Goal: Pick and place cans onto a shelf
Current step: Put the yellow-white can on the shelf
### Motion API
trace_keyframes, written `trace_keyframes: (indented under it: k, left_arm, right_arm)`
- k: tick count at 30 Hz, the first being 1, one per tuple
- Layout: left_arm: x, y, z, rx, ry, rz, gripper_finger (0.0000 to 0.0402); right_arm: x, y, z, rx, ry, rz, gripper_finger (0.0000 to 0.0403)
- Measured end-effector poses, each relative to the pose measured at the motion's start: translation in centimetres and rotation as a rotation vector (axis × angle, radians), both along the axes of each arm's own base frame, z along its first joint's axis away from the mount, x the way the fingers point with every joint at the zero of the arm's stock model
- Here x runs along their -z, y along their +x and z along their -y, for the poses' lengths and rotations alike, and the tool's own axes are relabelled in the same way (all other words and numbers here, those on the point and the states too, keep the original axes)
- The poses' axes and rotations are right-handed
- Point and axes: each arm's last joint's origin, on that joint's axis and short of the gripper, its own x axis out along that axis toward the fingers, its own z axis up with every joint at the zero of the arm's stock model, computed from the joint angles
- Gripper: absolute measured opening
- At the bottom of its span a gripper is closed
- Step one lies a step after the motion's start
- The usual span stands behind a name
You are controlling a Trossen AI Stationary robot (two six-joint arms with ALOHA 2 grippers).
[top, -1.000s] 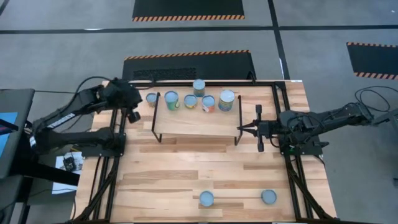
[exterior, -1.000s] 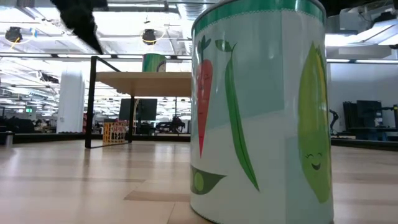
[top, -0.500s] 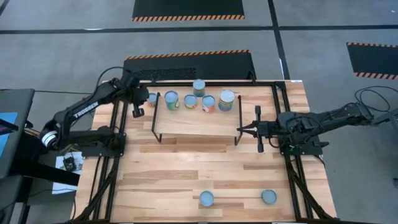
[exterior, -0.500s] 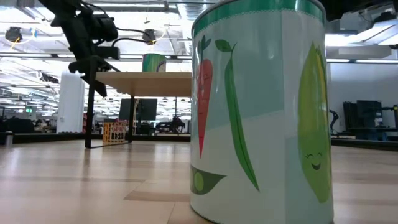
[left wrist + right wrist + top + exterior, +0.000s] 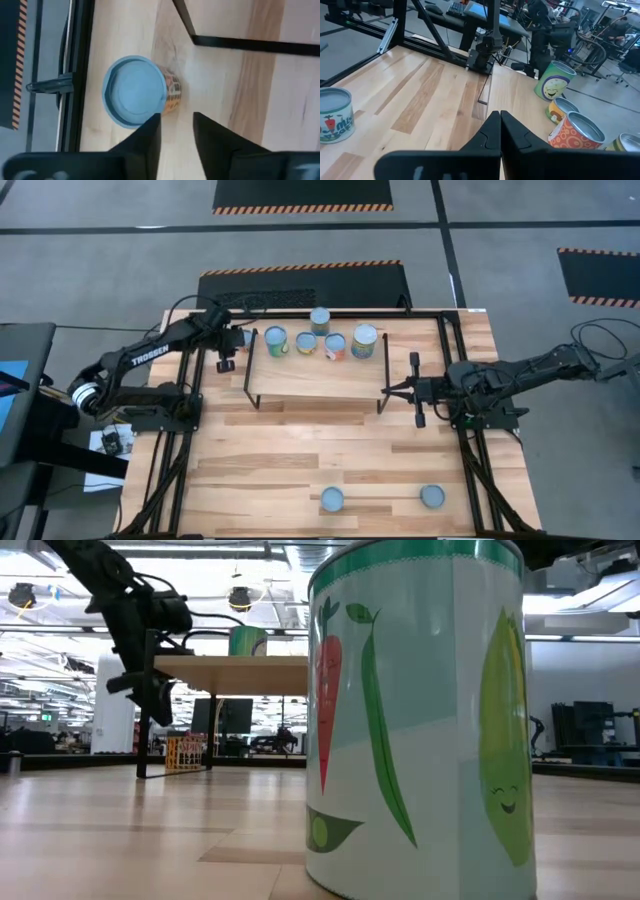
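Note:
Several cans (image 5: 320, 338) stand along the far part of the shelf (image 5: 315, 375); in the low view one green can (image 5: 247, 640) shows on the shelf (image 5: 230, 662). Left of the shelf, a can with a blue top and an orange label (image 5: 243, 338) (image 5: 135, 90) stands on the table. My left gripper (image 5: 225, 358) (image 5: 176, 131) (image 5: 150, 700) hangs open, pointing down, beside this can, which lies just ahead of the fingertips, not between them. My right gripper (image 5: 390, 389) (image 5: 497, 125) is shut and empty, level, by the shelf's right legs.
Two more cans (image 5: 331, 500) (image 5: 432, 496) stand near the table's near edge; one (image 5: 420, 720) fills much of the low view. The shelf's black left legs (image 5: 250, 370) stand close to my left gripper. Bare tabletop (image 5: 320, 450) lies between the shelf and the near cans.
My left gripper has come down from high above the table to below the level of the shelf's top, beside the shelf's left legs and toward the can on the table, while its arm has swung toward the far edge.

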Motion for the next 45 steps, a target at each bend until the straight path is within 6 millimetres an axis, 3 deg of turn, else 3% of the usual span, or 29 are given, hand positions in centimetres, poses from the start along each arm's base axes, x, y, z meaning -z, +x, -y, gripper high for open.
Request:
trace_keyframes:
  k: [7, 27, 31, 35, 37, 39, 45]
  left_arm:
    - [0.1, 0.2, -0.3, 0.034, 0.028, 0.0, 0.0145]
    - [3.4, 1.8, -2.6, -0.006, 0.033, -0.101, 0.0146]
    - [3.5, 1.9, -2.8, -0.004, 0.046, -0.11, 0.012]
    - [3.5, 2.0, -3.0, -0.008, 0.069, -0.117, 0.0054]
    - [3.1, 2.0, -3.1, -0.012, 0.07, -0.122, 0.0019]
    - [2.4, 2.0, -3.1, -0.016, 0.063, -0.129, 0.0011]
    - [-2.8, 1.5, -2.7, -0.051, 0.138, -0.055, 0.0004]
  right_arm:
    - [0.0, 0.0, 0.0, 0.0, 0.0, 0.001, 0.0012]
    - [-0.1, 0.0, 0.0, 0.0, 0.0, 0.006, 0.0012]
    - [-0.1, 0.0, 0.0, -0.001, 0.0, 0.006, 0.0012]
    - [-0.1, 0.0, 0.0, -0.001, 0.0, 0.006, 0.0012]
    - [-0.1, 0.0, 0.0, 0.0, 0.003, 0.006, 0.0012]
    - [-0.1, 0.0, 0.0, 0.0, 0.005, 0.007, 0.0012]
    - [0.0, 0.0, 0.0, 0.0, 0.0, -0.003, 0.0012]
